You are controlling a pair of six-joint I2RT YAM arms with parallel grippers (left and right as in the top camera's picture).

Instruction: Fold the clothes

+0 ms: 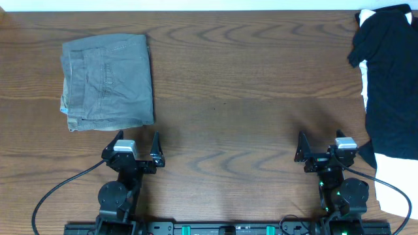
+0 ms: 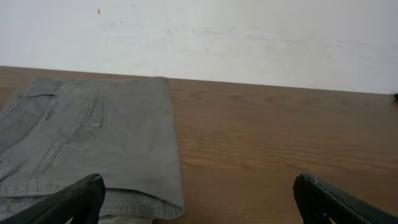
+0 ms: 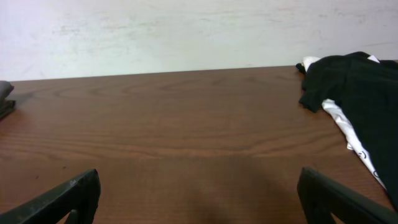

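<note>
**Item 1. Black garment**: unfolded and crumpled, at the right edge of the table. It lies on a white garment that shows at the far corner, along the left hem and at the near end.
- Long axis: far to near, along the table's right edge.
- The bunched, broader end points to the far edge and the narrower end toward the robot. Collar and hem cannot be told apart.
- From the right wrist, only its far left part shows, at the frame's right side.

**Item 2. Right gripper**: raised over bare wood at the near edge.
- Jaws spread wide, nothing between them.
- The black garment lies to its right and ahead, with the near part just beside it. This arm is much the nearer of the two.
- Judgement: the next move is a reach right and forward, taking an edge across the long axis (the heap probably needs spreading flat first).

**Item 3. Folded khaki trousers**: a neat rectangle at the far left, seams and a pocket uppermost.
- Long axis roughly far to near.
- Judged as finished.

**Item 4. Left gripper**: just short of the near edge of the trousers.
- Jaws wide apart, holding nothing and touching nothing.
- It is well apart from the black garment.

**Progress, as a judgement:** one piece is folded and at least two are waiting.
</note>
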